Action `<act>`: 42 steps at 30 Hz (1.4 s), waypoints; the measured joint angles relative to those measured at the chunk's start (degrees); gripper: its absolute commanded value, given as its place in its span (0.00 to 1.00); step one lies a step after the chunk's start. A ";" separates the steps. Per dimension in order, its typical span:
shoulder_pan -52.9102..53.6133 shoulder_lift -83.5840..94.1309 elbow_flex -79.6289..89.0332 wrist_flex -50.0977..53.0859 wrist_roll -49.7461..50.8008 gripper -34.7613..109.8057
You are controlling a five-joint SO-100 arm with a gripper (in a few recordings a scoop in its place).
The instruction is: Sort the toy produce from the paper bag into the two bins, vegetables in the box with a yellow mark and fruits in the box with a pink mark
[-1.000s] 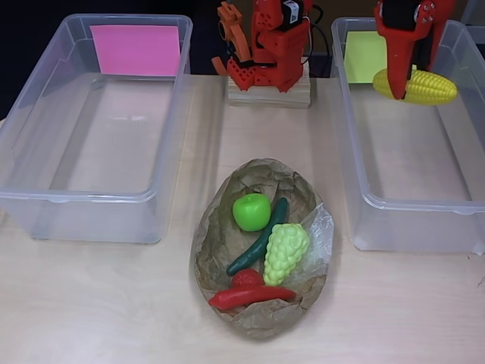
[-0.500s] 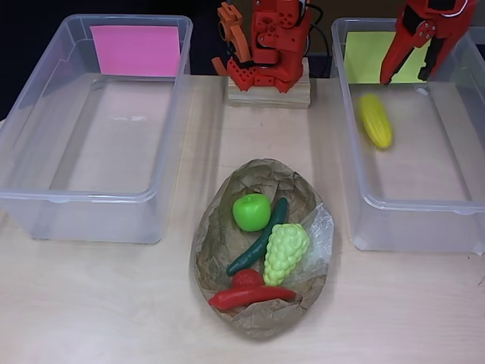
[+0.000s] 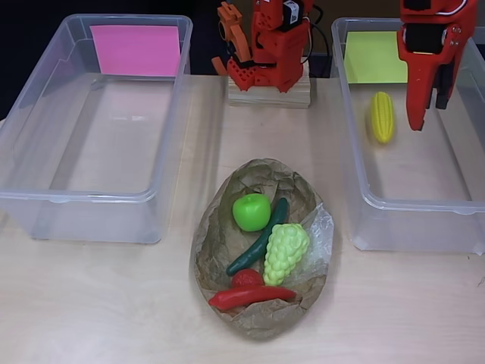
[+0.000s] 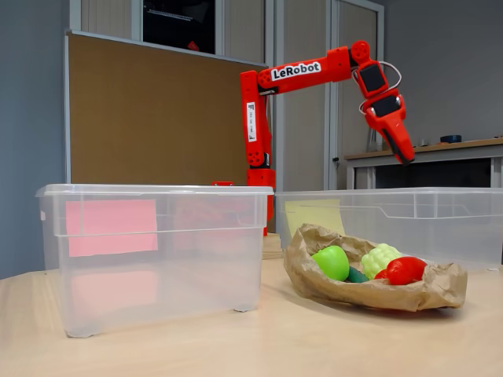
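Corn [image 3: 382,117] in yellow-marked bin [image 3: 356,152]; jaws empty above (parted)

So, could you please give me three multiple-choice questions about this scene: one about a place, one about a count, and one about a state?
1. Where is the toy corn?
A. in the paper bag
B. in the bin with the yellow mark
C. in the bin with the pink mark

2. How many toys lie in the paper bag?
A. two
B. five
C. eight

3. What is the gripper doing?
A. holding the corn
B. holding the green apple
C. holding nothing

Answers:
1 B: the corn lies in the bin with the yellow mark.
2 B: green apple, cucumber, grapes, a round red toy and red chilli.
3 C: it hangs empty above the bin, apart from the corn.
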 measured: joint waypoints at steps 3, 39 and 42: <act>6.15 0.97 0.00 -4.92 -17.14 0.37; 45.09 -44.03 -25.40 -10.20 -87.01 0.47; 44.91 -48.25 -30.67 -8.44 -87.45 0.46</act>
